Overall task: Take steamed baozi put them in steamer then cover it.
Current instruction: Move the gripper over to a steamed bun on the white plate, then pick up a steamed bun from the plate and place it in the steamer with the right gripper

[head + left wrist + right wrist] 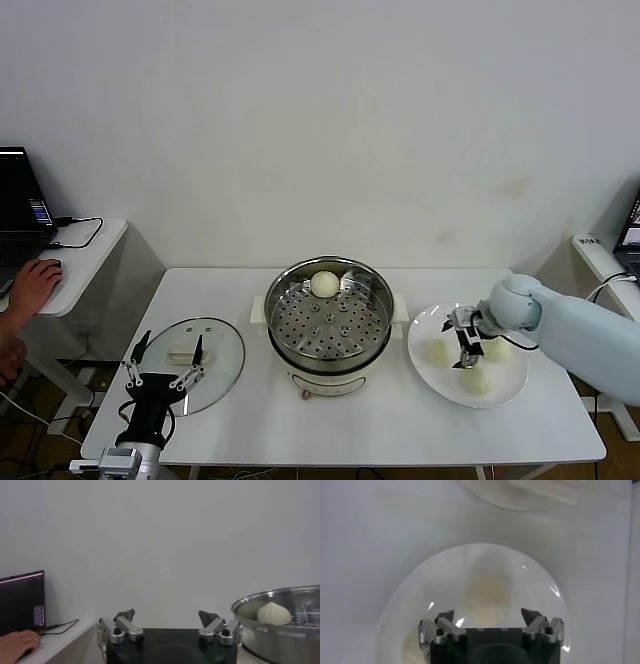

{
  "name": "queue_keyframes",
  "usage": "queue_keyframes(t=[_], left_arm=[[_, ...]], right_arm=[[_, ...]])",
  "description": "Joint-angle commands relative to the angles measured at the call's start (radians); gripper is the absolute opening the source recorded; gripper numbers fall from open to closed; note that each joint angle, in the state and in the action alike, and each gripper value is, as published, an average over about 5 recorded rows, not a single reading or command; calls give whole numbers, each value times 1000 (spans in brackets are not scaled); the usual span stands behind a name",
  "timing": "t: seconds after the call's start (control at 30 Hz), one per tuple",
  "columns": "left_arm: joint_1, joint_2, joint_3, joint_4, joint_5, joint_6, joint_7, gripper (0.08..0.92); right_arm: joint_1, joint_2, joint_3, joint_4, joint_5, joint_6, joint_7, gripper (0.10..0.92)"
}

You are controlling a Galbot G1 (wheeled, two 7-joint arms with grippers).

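Right gripper (466, 338) over flat white plate (500, 395) near table's right edge, fingers spread wide, holding nothing; three smooth domed baozi (437, 351) on plate beneath it. One more bun (324, 284) on perforated steel tray at back of shiny round steamer (330, 345), table centre. Clear glass cover (222, 365), cream handle, lies flat near left edge. Left gripper (166, 364) parked above it at front-left corner, fingers apart, empty.
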Motion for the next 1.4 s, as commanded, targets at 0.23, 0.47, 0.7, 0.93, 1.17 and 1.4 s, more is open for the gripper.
queue_keyframes(t=[0.23, 0.47, 0.7, 0.93, 1.17, 1.4], left_arm=[[-1, -9, 5, 3, 3, -2, -1, 823], [2, -12, 5, -3, 3, -3, -2, 823], [2, -11, 6, -5, 4, -3, -1, 823], [-8, -4, 20, -7, 4, 0, 1, 823], [-16, 7, 29, -11, 0, 1, 2, 823], [-22, 11, 22, -21, -5, 2, 1, 823]], right_arm=[[-35, 82, 31, -81, -21, 0, 6, 703], [-25, 61, 32, -56, -24, -13, -5, 554], [123, -49, -6, 53, 56, -33, -39, 516], [394, -154, -136, 167, 192, -58, -73, 526], [752, -98, -335, 231, 353, -101, -65, 532], [858, 112, -387, 320, 604, -244, 43, 535]])
